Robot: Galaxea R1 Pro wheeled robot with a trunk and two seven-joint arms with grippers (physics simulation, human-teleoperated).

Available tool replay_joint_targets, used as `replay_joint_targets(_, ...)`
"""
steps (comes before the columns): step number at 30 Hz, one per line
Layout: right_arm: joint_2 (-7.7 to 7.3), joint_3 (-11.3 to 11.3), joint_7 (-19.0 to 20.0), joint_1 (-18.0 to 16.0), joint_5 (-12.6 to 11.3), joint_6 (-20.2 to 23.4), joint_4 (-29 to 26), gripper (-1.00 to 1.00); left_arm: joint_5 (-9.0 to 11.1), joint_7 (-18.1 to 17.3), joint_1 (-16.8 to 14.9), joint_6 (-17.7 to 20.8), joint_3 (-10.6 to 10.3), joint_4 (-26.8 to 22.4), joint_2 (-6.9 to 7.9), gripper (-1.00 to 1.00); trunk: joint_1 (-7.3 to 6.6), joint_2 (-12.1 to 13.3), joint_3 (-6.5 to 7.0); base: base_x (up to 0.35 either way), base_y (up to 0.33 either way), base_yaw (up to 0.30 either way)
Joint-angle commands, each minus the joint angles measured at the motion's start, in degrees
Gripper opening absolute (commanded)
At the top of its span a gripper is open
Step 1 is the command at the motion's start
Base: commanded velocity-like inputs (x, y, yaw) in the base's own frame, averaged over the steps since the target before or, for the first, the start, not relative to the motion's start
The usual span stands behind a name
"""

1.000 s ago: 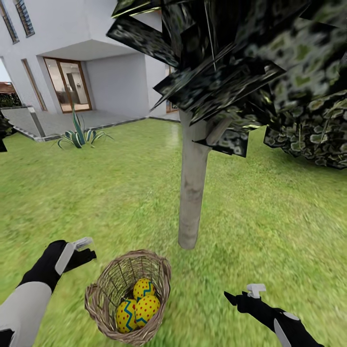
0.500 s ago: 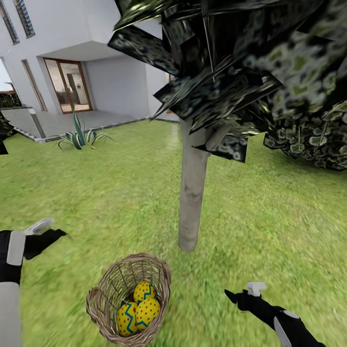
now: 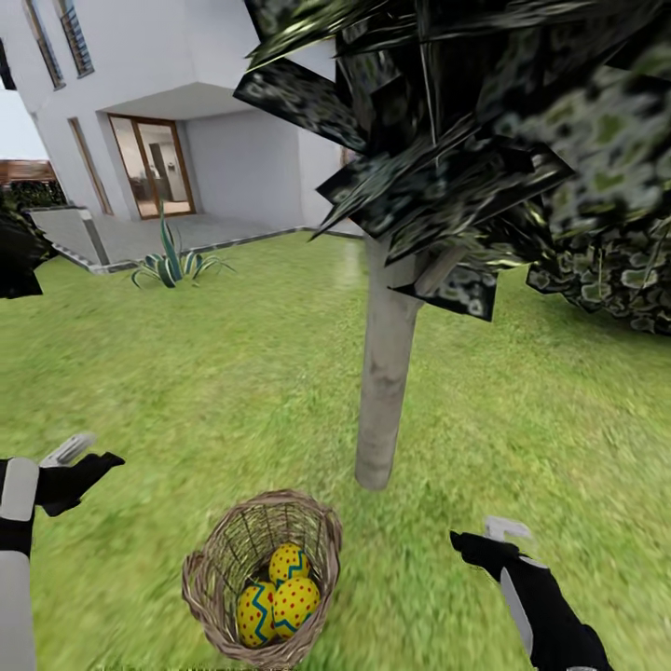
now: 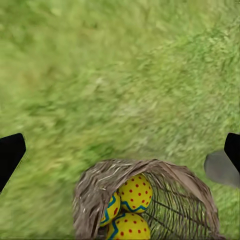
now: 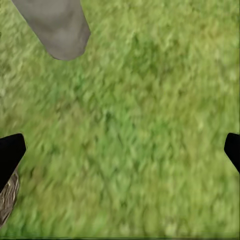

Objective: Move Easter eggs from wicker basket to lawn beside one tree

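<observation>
**Three eggs sit in the basket by the tree**

The wicker basket (image 3: pixel 264 578) stands on the lawn (image 3: pixel 186 373), near the foot of the tree (image 3: pixel 384 391) with the pale trunk. The basket stands upright, and you can look inside from above. All three Easter eggs (image 3: pixel 280 596) lie in it, packed close and touching each other. They are yellow with red dots and blue-green zigzag bands. In the left wrist view the eggs (image 4: pixel 129 207) lie against the woven wall of the basket (image 4: pixel 95 192).

No words or labels can be read on anything.

The left gripper (image 3: pixel 79 463) hangs over the grass, off to the left of the basket. Its jaws are wide apart and hold nothing. The right gripper (image 3: pixel 485 540) hangs over the grass to the right of the basket. Its jaws are wide apart too, and they are empty.

A white house (image 3: pixel 214 121) stands far behind.
</observation>
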Motion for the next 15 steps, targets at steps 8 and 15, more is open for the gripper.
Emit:
replay_joint_targets(8, 3.33, 5.21, -0.49, -0.37, 0.38, 15.51, -9.58, 1.00, 0.63, 0.45, -0.01, -0.08, -0.21, 6.09, -0.58, 1.00, -0.01, -0.03, -0.07, 0.000, 0.000, 0.298)
replay_joint_targets(15, 7.88, 14.52, -9.29, -2.15, 0.15, 18.98, -10.86, 1.00, 0.61, 0.43, -0.01, -0.14, -0.18, 6.52, -0.68, 1.00, -0.01, -0.03, -0.25, 0.000, 0.000, 0.300)
